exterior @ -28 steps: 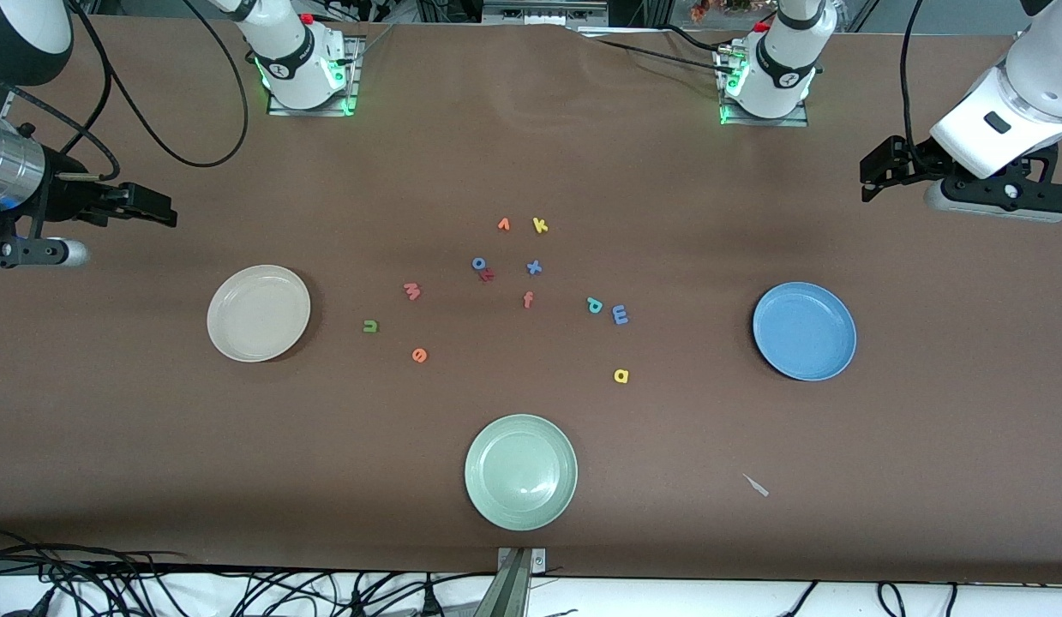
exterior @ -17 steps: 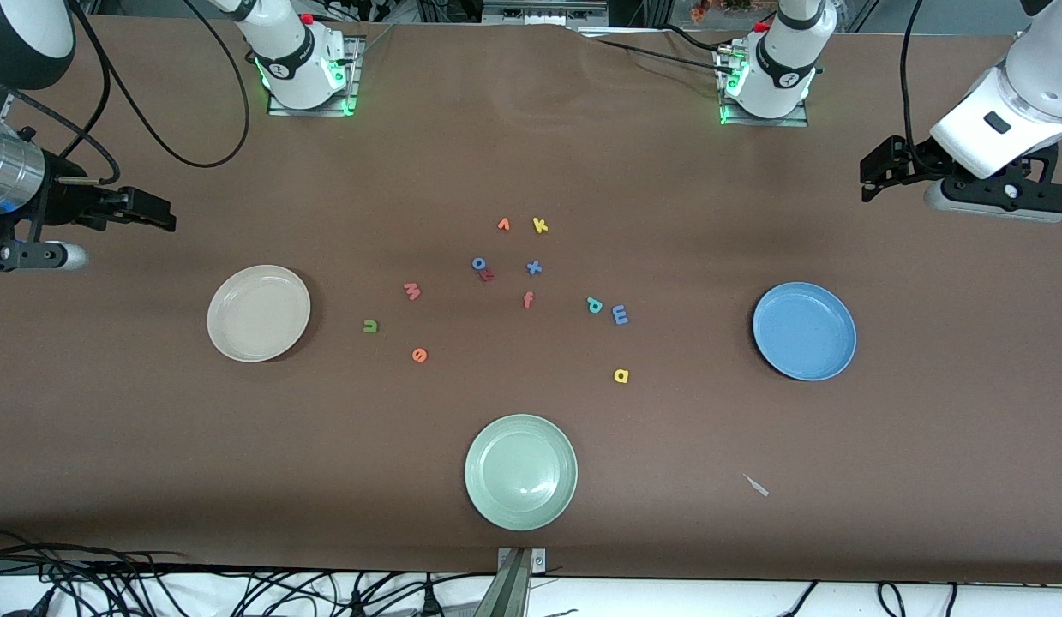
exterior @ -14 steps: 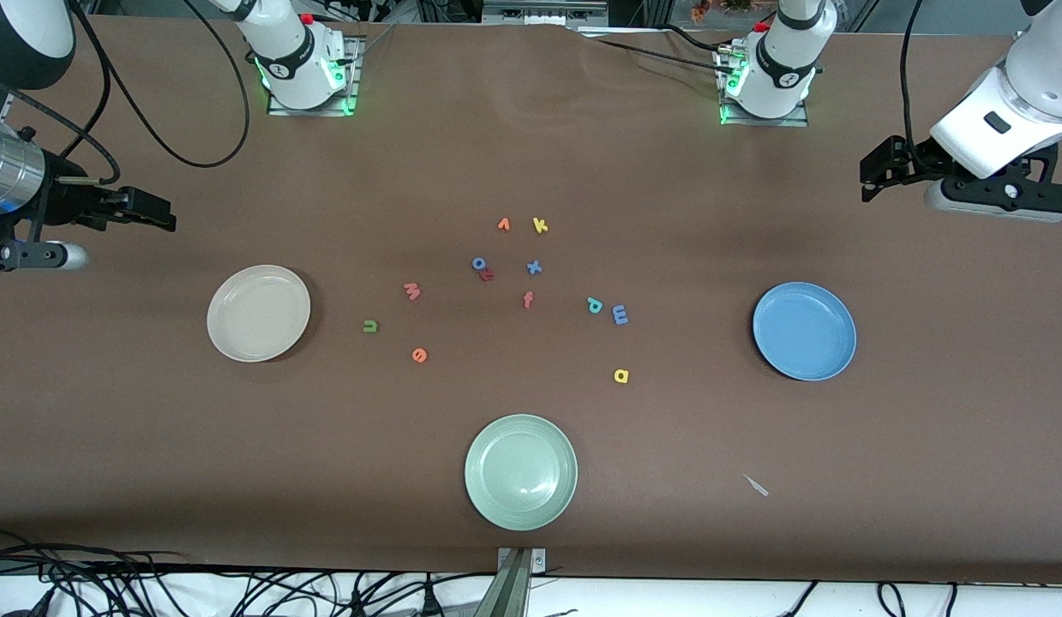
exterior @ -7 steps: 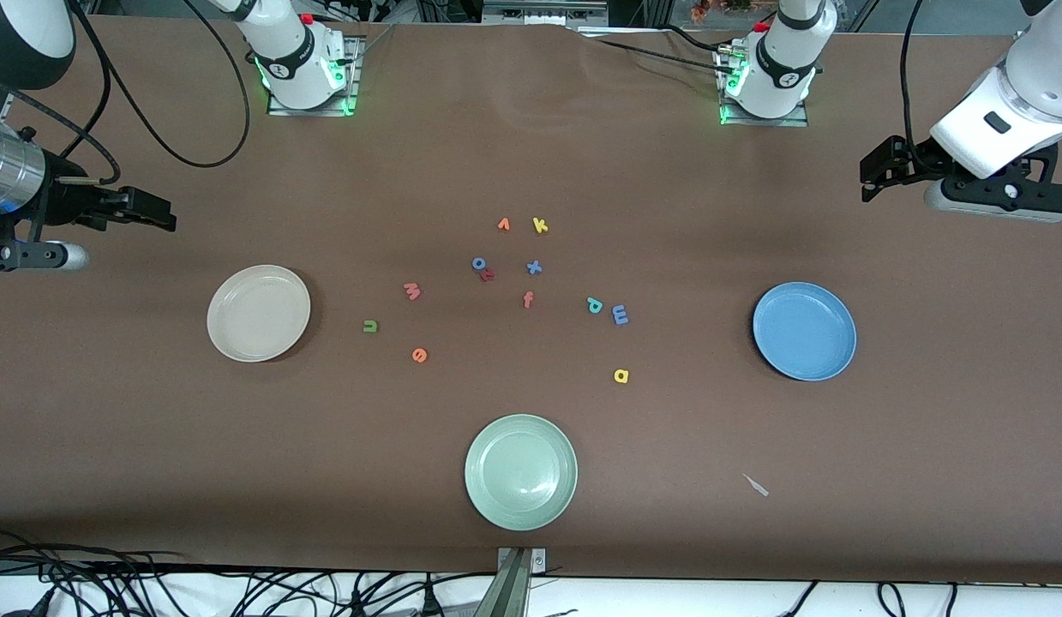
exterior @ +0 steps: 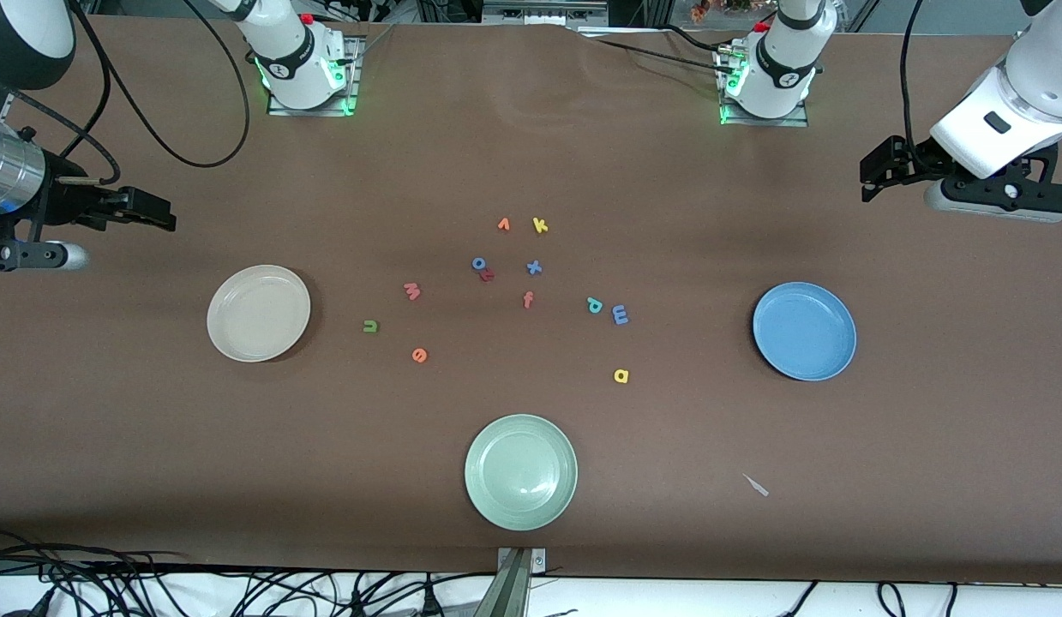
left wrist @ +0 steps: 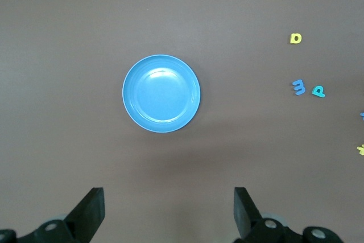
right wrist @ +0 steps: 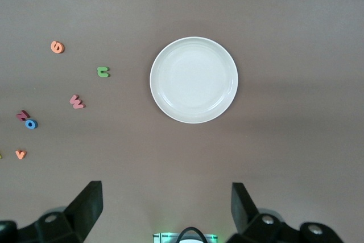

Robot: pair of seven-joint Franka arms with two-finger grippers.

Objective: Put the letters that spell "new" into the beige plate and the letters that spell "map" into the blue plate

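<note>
I have both arms parked high at the ends of the counter [exterior: 531,128], nothing yet moved. The left gripper [left wrist: 168,209] hangs over bare counter near the blue plate [exterior: 804,331], its fingers [left wrist: 91,209] spread wide and empty; the right gripper [right wrist: 165,209] hangs likewise near the beige plate [exterior: 258,313], fingers [right wrist: 88,206] wide apart, holding nothing.

All three plates, the pale green plate [exterior: 520,472] included, sit empty. The letters lie loose between them. For "new", the green n [exterior: 370,326], the orange e [exterior: 419,355] and the pinkish w [exterior: 412,292] cluster just beside the beige plate. For "map", the blue m [exterior: 621,314] lies just beside the teal p [exterior: 594,305], with the yellow a [exterior: 621,375] nearer the front camera, all toward the blue plate. The yellow k [exterior: 540,225], the orange-red f [exterior: 528,299] and other strays sit mid-counter.

I judge these foam pieces featherlight, soft and thin. I would pinch each across its flat edges, pressing close to the counter, and mind the m and p crowding each other.
</note>
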